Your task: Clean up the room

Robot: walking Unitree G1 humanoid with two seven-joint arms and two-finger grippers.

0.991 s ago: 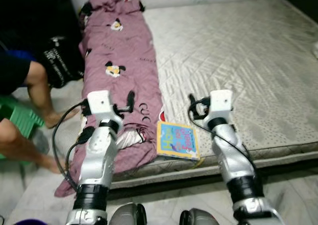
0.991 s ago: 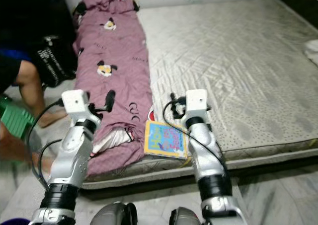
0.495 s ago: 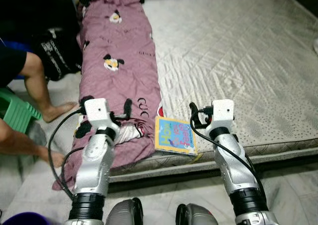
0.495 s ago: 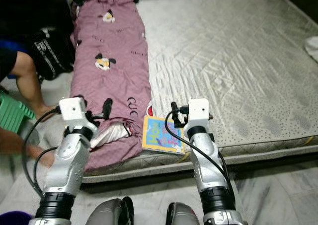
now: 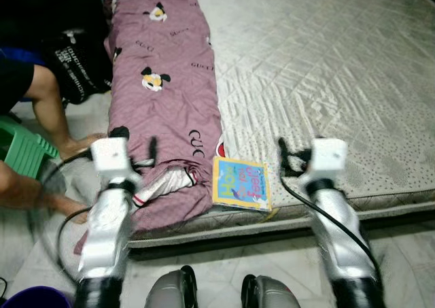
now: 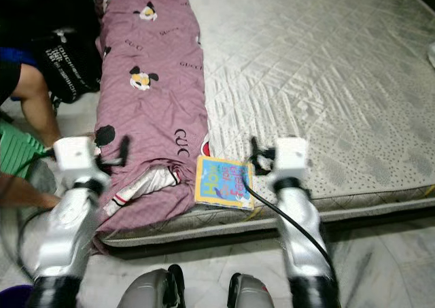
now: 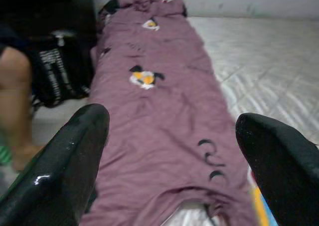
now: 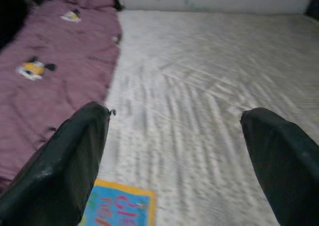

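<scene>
Since a second ago my arms have spread apart and the head camera has tipped down over the bed. Left tool [image 7: 169, 151] hangs over the long mauve cartoon-print quilt [image 5: 166, 83], fingers wide, gripping nothing. Right tool [image 8: 174, 151] likewise agape and bare, above the grey quilted mattress [image 5: 326, 70]. The bright blue-and-yellow picture book [image 5: 240, 183] lies flat at the mattress's near edge, just beside the quilt. A person's legs [image 5: 41, 117] at my left.
</scene>
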